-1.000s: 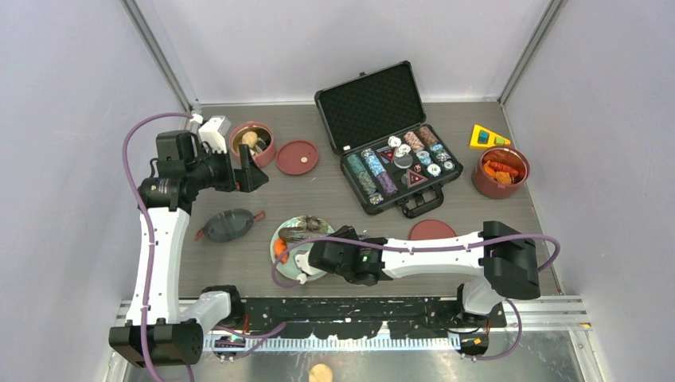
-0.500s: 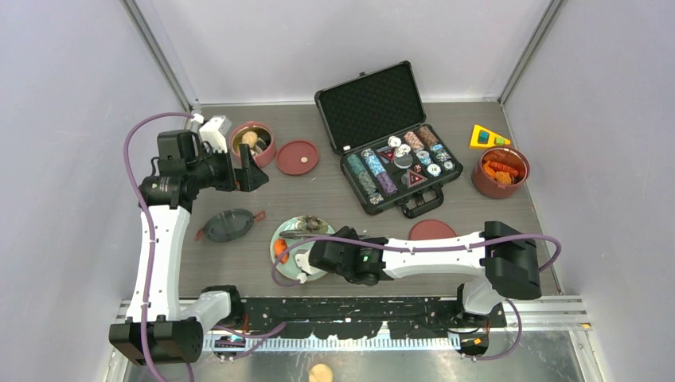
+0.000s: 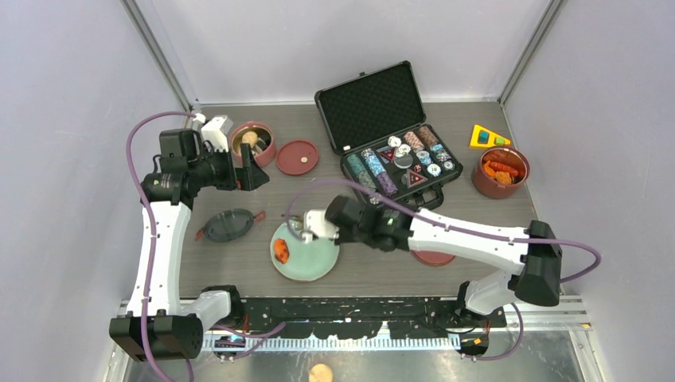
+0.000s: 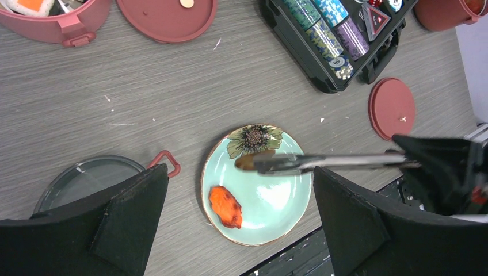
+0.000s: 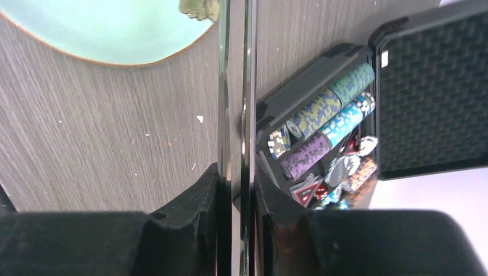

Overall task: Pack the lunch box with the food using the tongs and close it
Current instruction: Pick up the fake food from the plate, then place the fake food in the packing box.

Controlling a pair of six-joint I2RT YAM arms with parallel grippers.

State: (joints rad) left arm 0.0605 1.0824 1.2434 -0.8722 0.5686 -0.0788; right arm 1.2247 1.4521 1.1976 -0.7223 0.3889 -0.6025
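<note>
Grey table (image 3: 470, 191): right tool (image 5: 236, 190), narrowly parted, clamps the tongs (image 4: 334, 162).

Overhead, two wrist views (plate (image 3: 312, 259) shared).

Light even and diffuse from above in all 3 views, walls bright, shadows on the grey table (image 3: 477, 199) soft and short under the arms. Left wrist view sharp mid-frame, pale sheen on the green plate (image 4: 276, 201); left fingers (image 4: 115, 230) dark and soft at the lower corners. Right wrist view: tongs (image 5: 225, 86) blurred, mirror-like, too close to the lens; right fingers (image 5: 184, 218) near black along the bottom.
</note>
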